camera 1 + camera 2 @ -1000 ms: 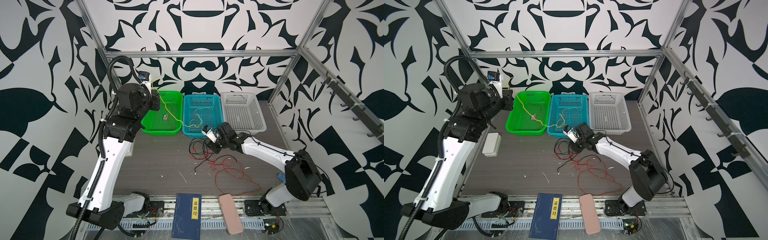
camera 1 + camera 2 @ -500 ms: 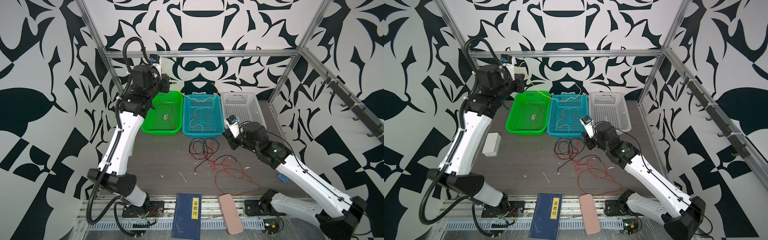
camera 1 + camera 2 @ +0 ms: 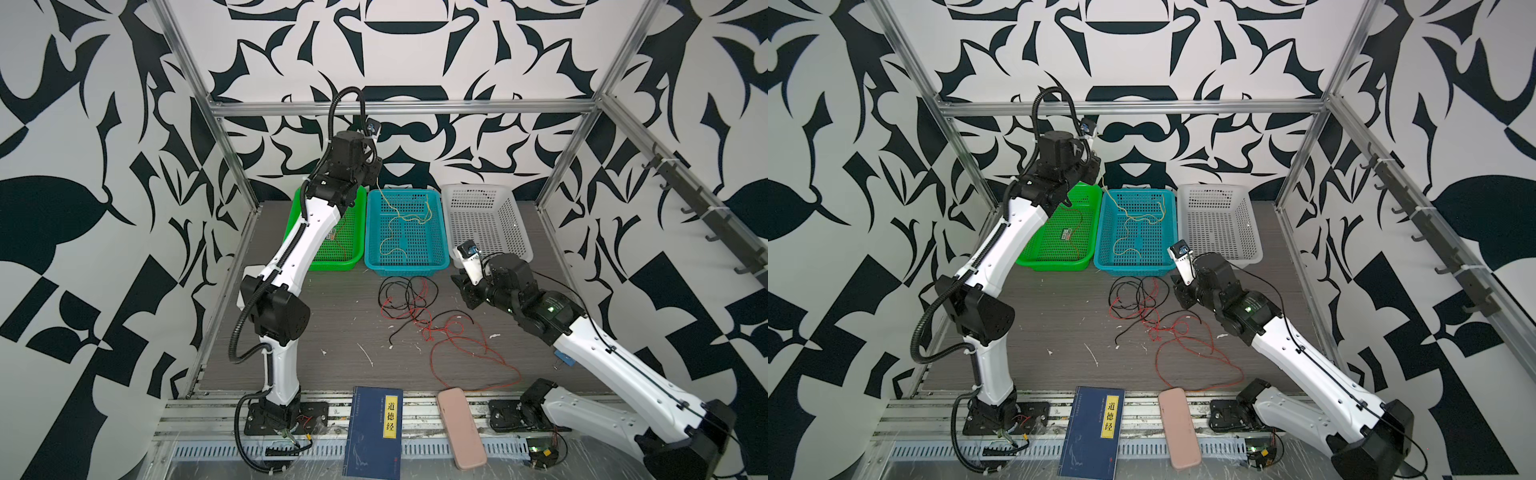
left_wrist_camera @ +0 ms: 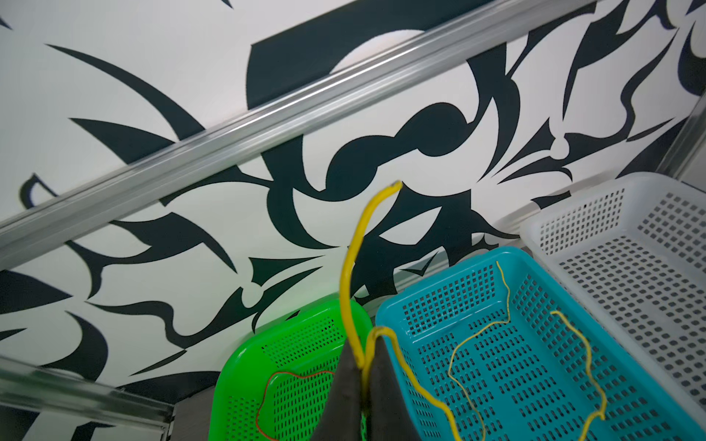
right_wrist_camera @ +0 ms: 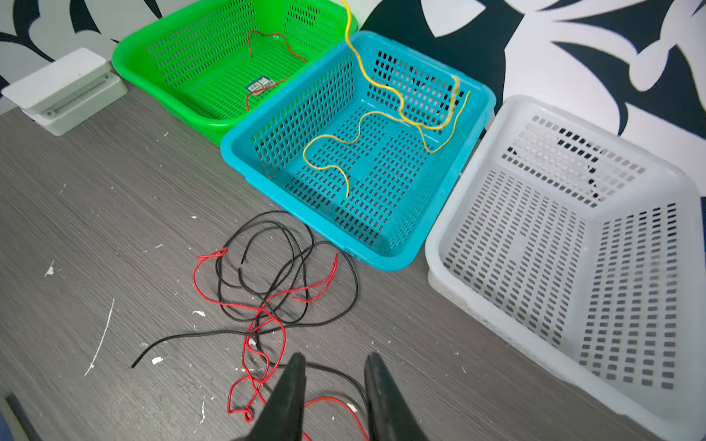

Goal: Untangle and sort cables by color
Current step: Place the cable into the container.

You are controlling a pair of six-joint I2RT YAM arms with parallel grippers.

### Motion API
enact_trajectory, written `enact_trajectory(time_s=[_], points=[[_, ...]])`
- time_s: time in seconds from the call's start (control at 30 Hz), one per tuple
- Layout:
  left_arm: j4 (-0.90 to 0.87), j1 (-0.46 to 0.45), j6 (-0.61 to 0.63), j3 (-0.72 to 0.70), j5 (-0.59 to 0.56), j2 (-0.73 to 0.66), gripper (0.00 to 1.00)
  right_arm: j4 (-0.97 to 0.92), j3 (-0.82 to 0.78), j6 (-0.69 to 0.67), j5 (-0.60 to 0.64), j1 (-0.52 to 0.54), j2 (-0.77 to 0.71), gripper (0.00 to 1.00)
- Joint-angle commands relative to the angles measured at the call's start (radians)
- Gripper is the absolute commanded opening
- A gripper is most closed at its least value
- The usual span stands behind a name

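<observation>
Left gripper [image 4: 362, 368]: we have lifted it high over the back edge of the worktop [image 3: 324, 324], pinched tight on the yellow cable [image 4: 353, 267].
Green basket [image 3: 353, 261]: back edge; one red cable [image 5: 275, 36] inside.
Teal basket [image 3: 405, 269]: the yellow cable now dangles into it, free of the pile; we judge only the release remains.
Tangle [image 3: 411, 305]: red and black cables, mid-worktop, just before the teal basket, unsorted.
Right gripper [image 5: 335, 361]: drawn back right of the tangle, jaws narrowly parted, empty.
White basket [image 3: 519, 226]: back edge, no cable yet.
</observation>
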Motion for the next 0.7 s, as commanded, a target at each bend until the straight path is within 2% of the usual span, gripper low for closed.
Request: enact_trajectory(time_s=[0.0, 0.37, 0.47, 0.57, 0.6, 0.63, 0.67], points=[[0.100, -0.025, 0.090, 0.051, -0.080, 0.057, 0.00, 0.029, -0.011, 0.022, -0.003, -0.004, -0.022, 0.31], [0.270, -0.125, 0.194, -0.051, -0.221, 0.226, 0.00, 0.029, -0.039, 0.028, -0.012, -0.012, -0.039, 0.31], [0.343, -0.171, 0.236, -0.119, -0.280, 0.242, 0.00, 0.028, -0.050, 0.028, -0.015, -0.015, -0.038, 0.31], [0.371, -0.199, 0.224, -0.197, -0.283, 0.230, 0.02, 0.030, -0.057, 0.030, -0.018, -0.020, -0.035, 0.30], [0.363, -0.203, 0.204, -0.218, -0.273, 0.223, 0.11, 0.031, -0.058, 0.031, -0.020, -0.021, -0.035, 0.30], [0.346, -0.203, 0.179, -0.231, -0.260, 0.221, 0.24, 0.034, -0.059, 0.031, -0.021, -0.021, -0.036, 0.31], [0.320, -0.202, 0.153, -0.241, -0.250, 0.219, 0.43, 0.037, -0.060, 0.032, -0.023, -0.023, -0.035, 0.30]])
